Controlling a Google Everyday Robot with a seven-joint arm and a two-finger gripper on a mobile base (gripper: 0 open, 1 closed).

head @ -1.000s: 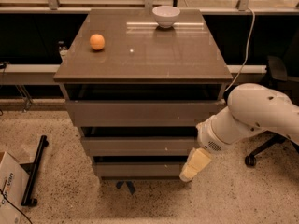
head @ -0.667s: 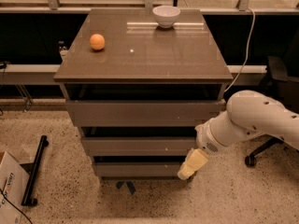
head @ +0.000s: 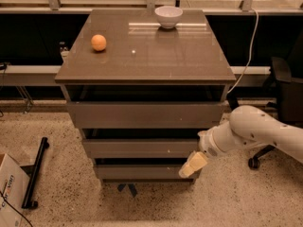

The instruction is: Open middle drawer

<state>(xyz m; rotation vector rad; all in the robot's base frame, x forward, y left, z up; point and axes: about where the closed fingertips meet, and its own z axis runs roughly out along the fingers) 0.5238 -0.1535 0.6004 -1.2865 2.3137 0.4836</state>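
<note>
Far to the left, on a speckled floor, lies one cardboard box [head: 6, 194], cut off by the edge, and just beside it one black bar stand [head: 36, 173] lies flat. Next comes one grey-brown cabinet, seen from above and in front. Its flat tabletop [head: 156, 56] carries two things: one orange [head: 98, 42] near the left side and one white bowl [head: 168, 16] at the back edge, well apart from each other.

Below the top are three handleless drawer fronts, stacked and growing narrower downward, each with a dark gap above it. The top drawer [head: 144, 115] is the widest and tallest. The middle drawer [head: 137, 148] sits directly beneath it, at the centre of the stack, with a tiny white speck right of its centre. The bottom drawer [head: 137, 171] is the narrowest.

To the right, one white robot arm [head: 255, 135] reaches in from the right edge, low beside the cabinet. Its one cream-coloured gripper [head: 193, 164] points down and left, at the right end of the bottom drawer front and just under the lower right corner of the middle drawer. The gripper is spread; whether it touches the cabinet cannot be told.

Further right, one white cable [head: 249, 46] hangs down behind the cabinet, and one dark office chair [head: 286, 89] stands at the far right.
</note>
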